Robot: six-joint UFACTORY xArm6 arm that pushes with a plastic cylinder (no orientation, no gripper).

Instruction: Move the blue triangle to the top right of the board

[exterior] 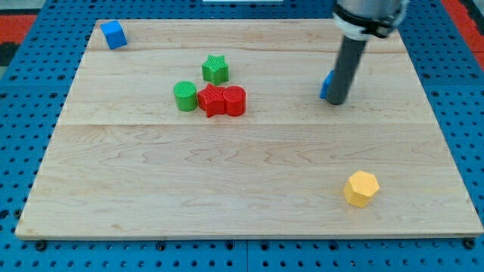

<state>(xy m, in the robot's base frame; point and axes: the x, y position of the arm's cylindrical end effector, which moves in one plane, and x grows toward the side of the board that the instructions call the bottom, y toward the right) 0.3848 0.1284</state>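
Step in hand: you are mid-push, with the blue triangle (327, 85) not yet at the top right of the board (249, 181).
Blue triangle: it sits right of centre in the upper half, mostly hidden behind the rod (348, 64); only a sliver shows on the rod's left side, so its shape is hard to confirm.
My tip (336, 102): it rests on the table touching or just beside the triangle, on the triangle's right and slightly toward the view's bottom.
Gripper: there is none on this arm, only the rod, so nothing is clasped or released.
Next move: from where the tip stands, a push would likely send the triangle left, not right. You probably need to bring the tip round to the triangle's lower left, then drive it up and to the right toward the corner.
Other blocks: a blue cube (113, 34) lies at the top left corner; a green star (215, 69), green cylinder (184, 96) and two red blocks (222, 100) cluster left of centre; a yellow hexagon (361, 188) sits at the lower right. All are well apart from the likely path.
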